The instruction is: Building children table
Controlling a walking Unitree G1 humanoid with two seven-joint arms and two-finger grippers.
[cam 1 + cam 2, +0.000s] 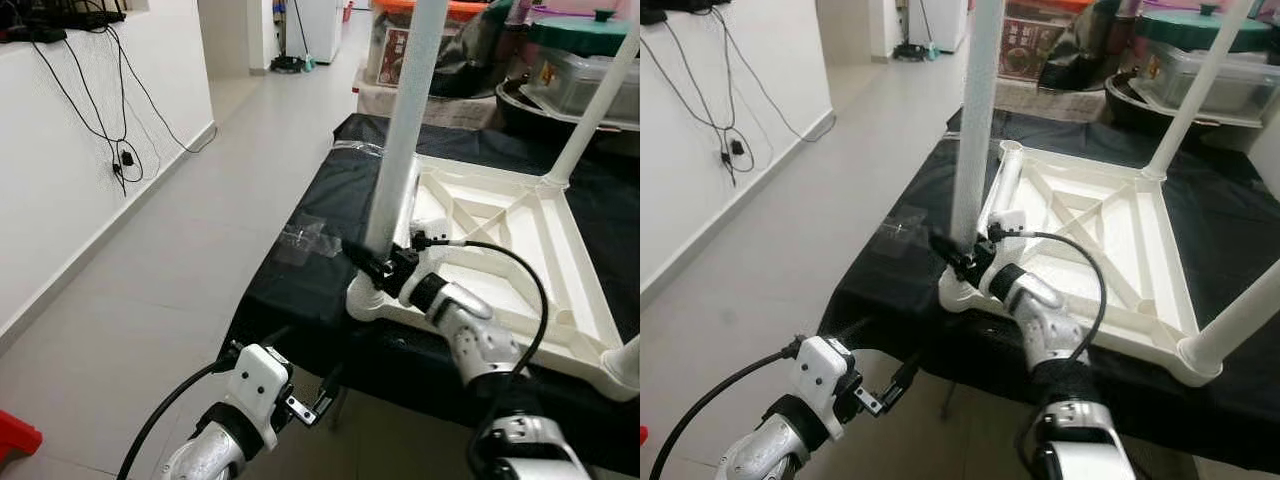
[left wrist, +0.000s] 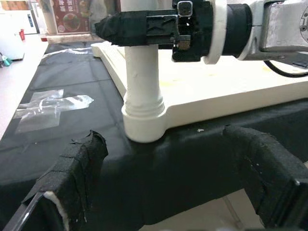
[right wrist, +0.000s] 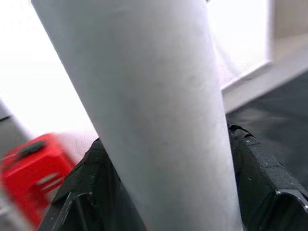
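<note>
Both arms are silver with white wrist housings and black cuffs. A black cable loops from each. The left gripper [image 2: 168, 173] and right gripper [image 1: 378, 262] have black fingers wrapped in fabric tape.

You were working in a lived-in home: a pale tiled floor [image 1: 200, 270] ran down a hallway past a white wall [image 1: 60, 180] where black cables [image 1: 95, 110] hung loose from a shelf. The surface [image 1: 890, 290] was draped in black cloth, and behind it stood stacked plastic storage boxes [image 1: 575, 80], a lidded pot [image 1: 1195, 25] and other household clutter. At the hallway's far end you could see a white appliance [image 1: 320, 25].
</note>
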